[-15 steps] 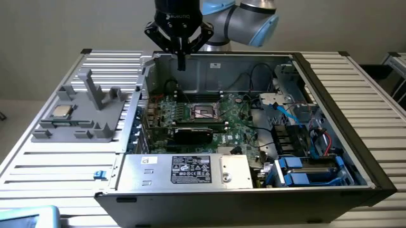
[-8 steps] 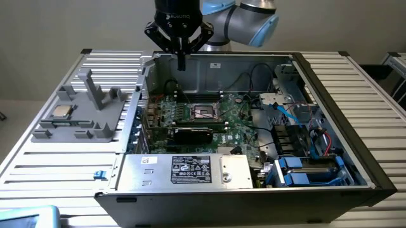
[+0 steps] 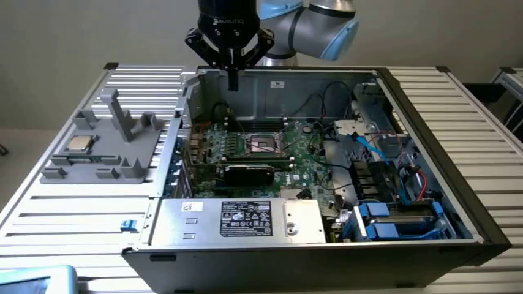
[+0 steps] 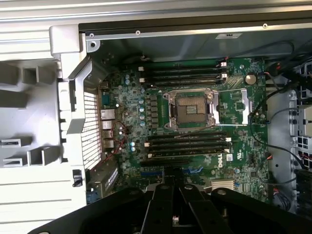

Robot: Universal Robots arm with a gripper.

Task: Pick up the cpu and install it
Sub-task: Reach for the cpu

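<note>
Off the exterior view's left of the case (image 3: 310, 263), the cpu (image 3: 79, 143) sat on the grey fixture (image 3: 139, 160), not yet picked up. Pickup looked the step in hand, and it would want parted fingers. The gripper (image 3: 233, 86) hung pinched shut, empty, pointing down above the case. The socket (image 3: 263, 144) lay bare inside the case.

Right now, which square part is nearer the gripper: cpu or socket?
The socket, dark and metal-framed on the board inside the case. The silver cpu lies on the grey fixture outside it, farther from the shut gripper.
</note>
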